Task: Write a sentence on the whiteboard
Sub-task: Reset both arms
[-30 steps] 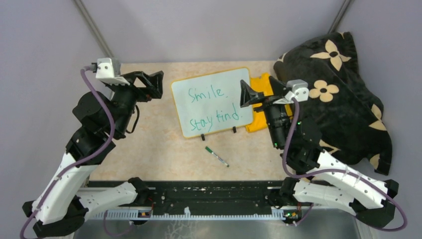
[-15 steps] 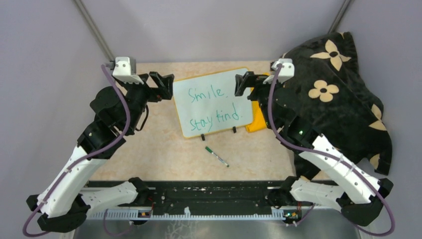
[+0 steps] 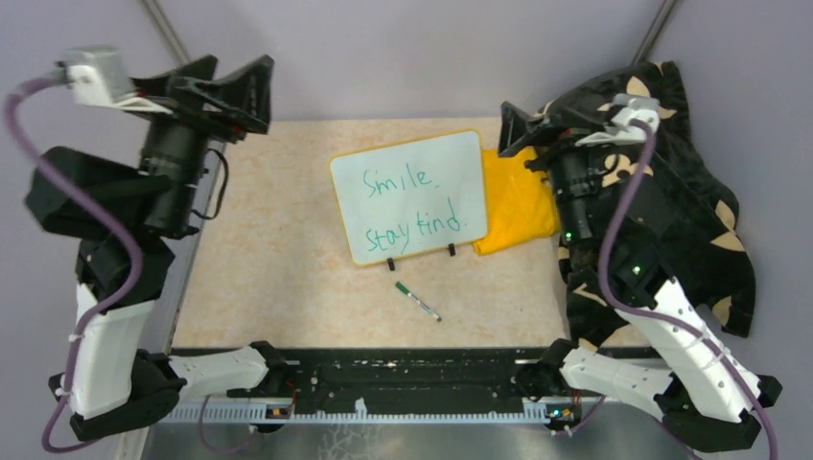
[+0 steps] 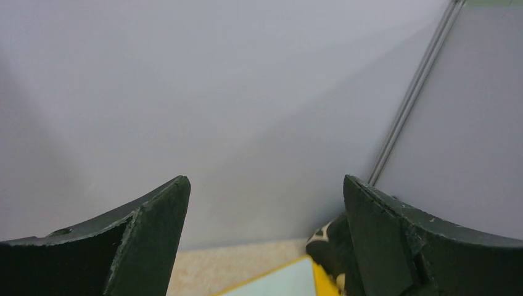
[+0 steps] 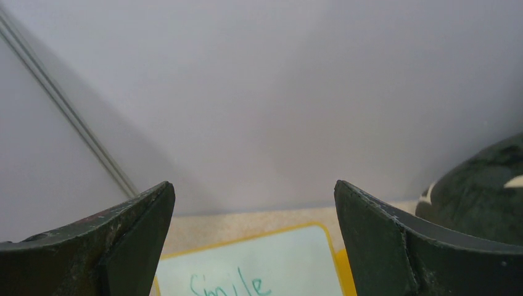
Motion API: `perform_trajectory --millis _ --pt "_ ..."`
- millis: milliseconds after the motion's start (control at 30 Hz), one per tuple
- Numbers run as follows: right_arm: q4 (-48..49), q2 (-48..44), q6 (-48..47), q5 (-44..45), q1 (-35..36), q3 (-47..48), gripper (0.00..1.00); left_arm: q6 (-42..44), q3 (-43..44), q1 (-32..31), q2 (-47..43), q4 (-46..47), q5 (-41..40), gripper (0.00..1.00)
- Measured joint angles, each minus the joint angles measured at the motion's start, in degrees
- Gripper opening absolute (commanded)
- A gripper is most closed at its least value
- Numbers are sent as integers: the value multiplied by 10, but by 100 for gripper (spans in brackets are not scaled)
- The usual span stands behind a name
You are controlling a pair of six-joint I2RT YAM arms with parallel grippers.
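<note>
Green marker lettering, the sentence (image 3: 412, 203), runs in two lines across the whiteboard (image 3: 410, 196): "Smile." above and "stay kind." below. The board lies on the marbled beige table (image 3: 278, 259), in the far middle of it and turned a little off square. Its thin yellow-orange frame shows all round, and its two small black feet (image 3: 390, 263) stand along the near edge.

Just near of those feet, apart from the board, lies one slim marker (image 3: 418, 301) with a green cap end, pointing diagonally. One yellow cloth (image 3: 518, 196) lies crumpled against the board's right edge and seems to be partly tucked under it. Beyond the cloth, at the right of the table, one black blanket (image 3: 690, 192) with cream flower shapes is heaped up.

The left gripper (image 4: 265, 180) is raised at the far left corner, well apart from the board. Its jaws are spread wide with nothing between them. Its wrist view looks mostly at the grey wall, with a corner of the board low in the picture.

The right gripper (image 5: 253, 184) is raised above the blanket's edge, to the right of the board's far right corner. It too gapes wide and empty, touching nothing. Its own view shows the board's top and the start of "Smile" between the two dark fingers (image 5: 382, 246).
</note>
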Motion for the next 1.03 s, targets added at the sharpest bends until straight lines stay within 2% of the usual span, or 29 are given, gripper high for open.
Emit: perform_trajectory --millis 133,300,700,1033 --pt "45 -2 -19 -18 2 52 99 23 55 0 2 40 19 99" --pt "80 -9 -17 -43 2 72 99 26 60 0 3 71 40 99" --pt "84 5 -13 -38 2 -5 99 -10 -101 0 -14 63 27 99" --pt "90 3 -28 -19 3 -30 99 -18 -130 0 -38 69 27 99"
